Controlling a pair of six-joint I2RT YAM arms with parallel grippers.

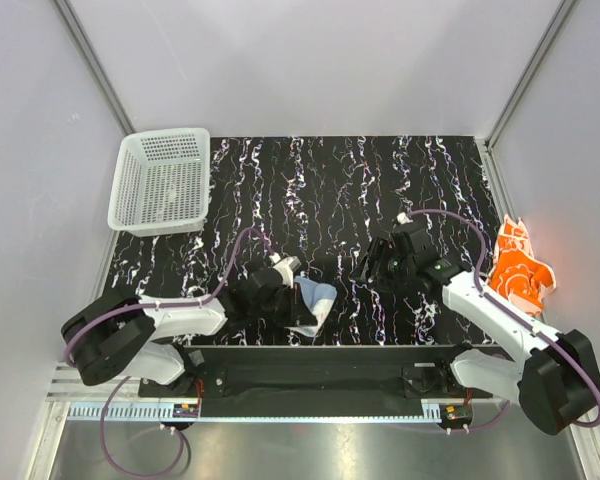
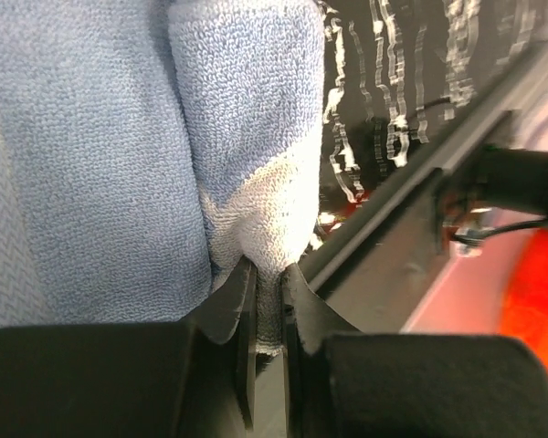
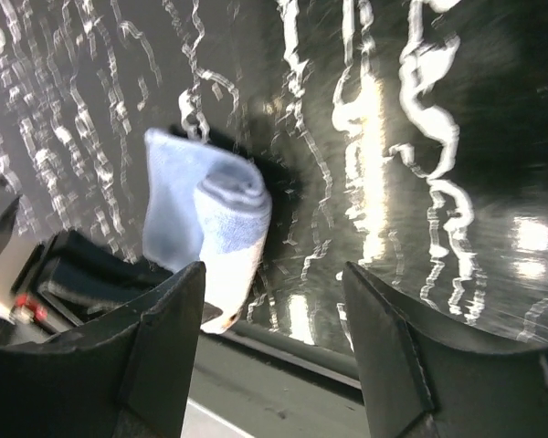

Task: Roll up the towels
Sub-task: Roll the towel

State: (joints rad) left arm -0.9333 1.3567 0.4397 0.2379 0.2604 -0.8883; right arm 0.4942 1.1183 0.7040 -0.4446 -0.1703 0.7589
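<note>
The light blue towel lies folded over into a loose roll near the table's front edge. My left gripper is shut on its end; the left wrist view shows the cloth pinched between the two fingers. My right gripper is open and empty, above the mat to the right of the blue towel, which shows in its view. The orange towel with white flower print lies crumpled at the table's right edge, beside the right arm.
A white perforated basket stands at the back left corner. The mat is black with white streaks. A black rail runs along the front edge, close to the blue towel. Grey walls close in the sides.
</note>
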